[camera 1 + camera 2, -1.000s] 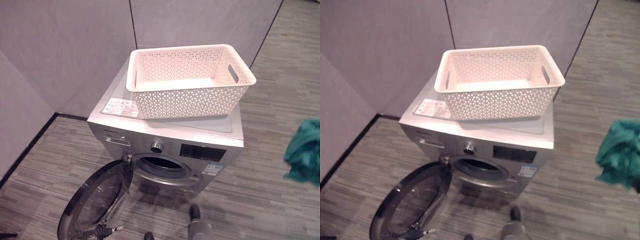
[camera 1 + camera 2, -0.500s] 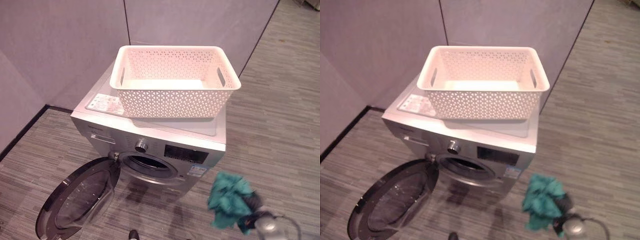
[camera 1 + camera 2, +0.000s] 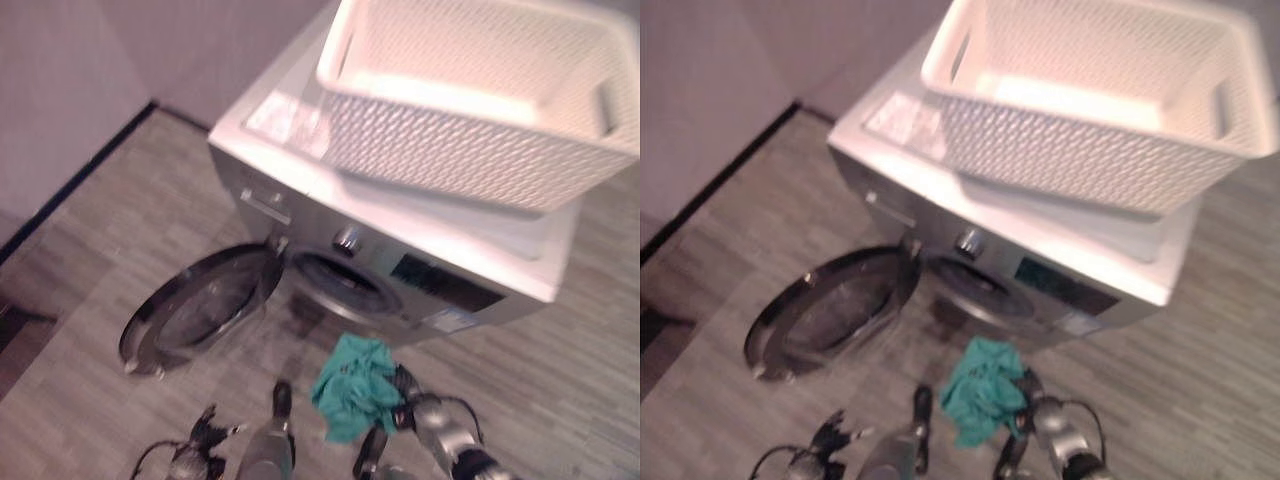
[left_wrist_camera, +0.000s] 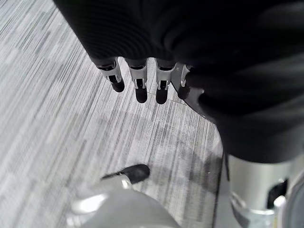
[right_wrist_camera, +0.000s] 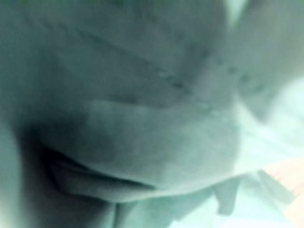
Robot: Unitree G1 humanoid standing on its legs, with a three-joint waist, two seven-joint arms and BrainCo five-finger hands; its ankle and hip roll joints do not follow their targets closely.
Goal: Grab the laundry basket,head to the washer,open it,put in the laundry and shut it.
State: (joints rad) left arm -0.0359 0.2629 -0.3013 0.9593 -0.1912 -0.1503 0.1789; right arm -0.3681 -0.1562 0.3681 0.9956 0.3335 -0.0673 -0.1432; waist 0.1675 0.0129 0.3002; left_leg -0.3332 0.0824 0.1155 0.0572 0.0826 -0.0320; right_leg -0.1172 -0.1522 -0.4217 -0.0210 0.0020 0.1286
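The right hand [image 3: 418, 405] is bunching a teal cloth [image 3: 352, 386] in its fingers, just below the washer [image 3: 400, 262] mouth at about six o'clock from the open drum. The cloth looks soft, light and floppy, so a pinch on the gathered middle should be carrying it. The left hand [image 4: 142, 80], fingers straight and slack, is hanging over the grey plank floor [image 3: 80, 300]. The door [image 3: 200, 305] is lying open at nine o'clock; the white basket [image 3: 480, 100] is sitting on top, by grey walls.

Your left hand [image 4: 156, 71] has slim silver fingers [image 4: 137, 83] ending in rounded dark tips. A dark, finely ribbed cover wraps its back and wrist. Your right hand [image 3: 425, 415] is black.
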